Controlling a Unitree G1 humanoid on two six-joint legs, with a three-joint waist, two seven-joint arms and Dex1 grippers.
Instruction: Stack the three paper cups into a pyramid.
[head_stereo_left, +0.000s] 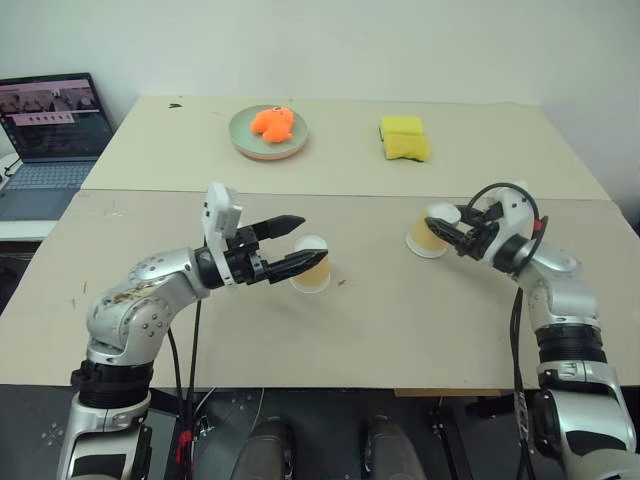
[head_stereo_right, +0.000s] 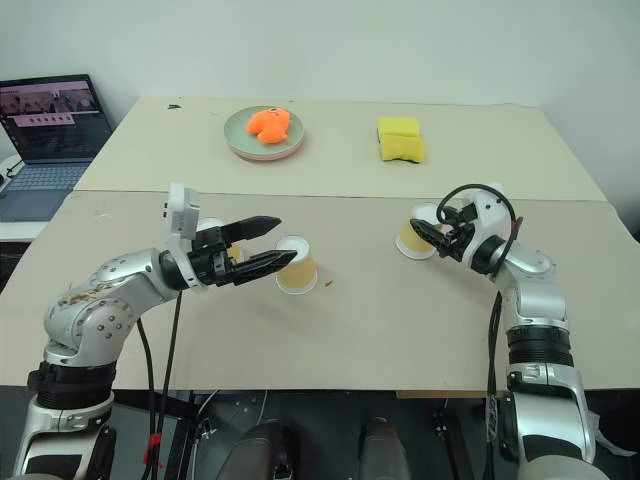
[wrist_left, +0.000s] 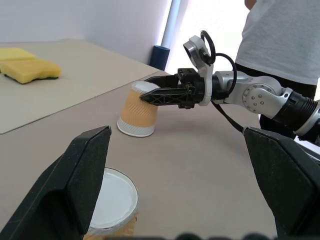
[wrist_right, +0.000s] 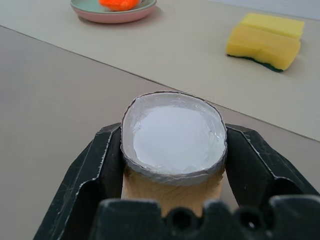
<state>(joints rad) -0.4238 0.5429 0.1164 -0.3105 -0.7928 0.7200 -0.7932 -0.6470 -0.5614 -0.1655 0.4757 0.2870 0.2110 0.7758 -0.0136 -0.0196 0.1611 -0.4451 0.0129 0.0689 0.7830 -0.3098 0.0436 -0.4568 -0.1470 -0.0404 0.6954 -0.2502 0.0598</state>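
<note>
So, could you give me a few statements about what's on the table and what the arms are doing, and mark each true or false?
1. The right gripper is shut on a paper cup. True.
2. The left gripper is clamped on a cup. False: its fingers are open beside another cup.
3. An orange toy lies on the plate. True.
4. The cups are stacked. False: none sits on another.
5. The sponge is blue. False: yellow.
</note>
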